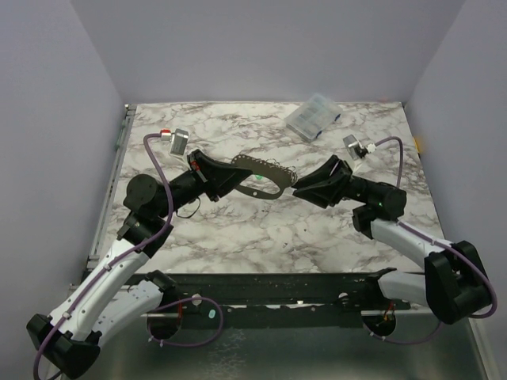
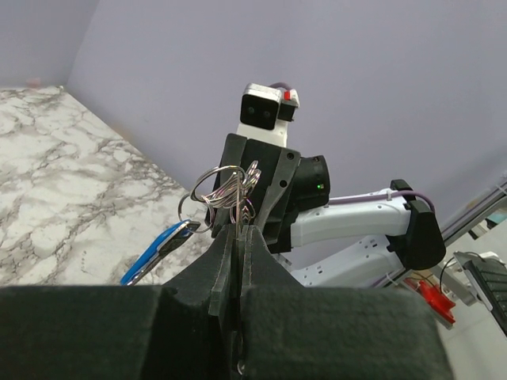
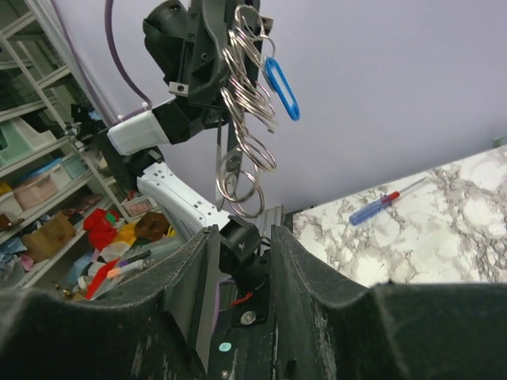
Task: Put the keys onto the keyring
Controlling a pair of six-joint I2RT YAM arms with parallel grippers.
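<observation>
My left gripper [image 1: 228,176] is shut on the keyring [image 1: 260,169], a flat grey band held above the table, with several silvery split rings [image 1: 277,169] along its edge. A blue key tag [image 1: 257,179] shows on it. In the left wrist view the jaws [image 2: 238,231] pinch the thin band edge-on, with the rings [image 2: 223,190] above and the blue key [image 2: 154,252] hanging to the left. My right gripper [image 1: 299,188] is open at the band's free end. In the right wrist view [image 3: 238,233] the rings [image 3: 247,119] and blue tag [image 3: 281,85] hang just above its open fingers.
A clear plastic compartment box [image 1: 313,117] lies at the back of the marble table [image 1: 261,237]. A blue screwdriver with a red tip [image 3: 386,203] lies on the table. Purple walls enclose the left, back and right sides.
</observation>
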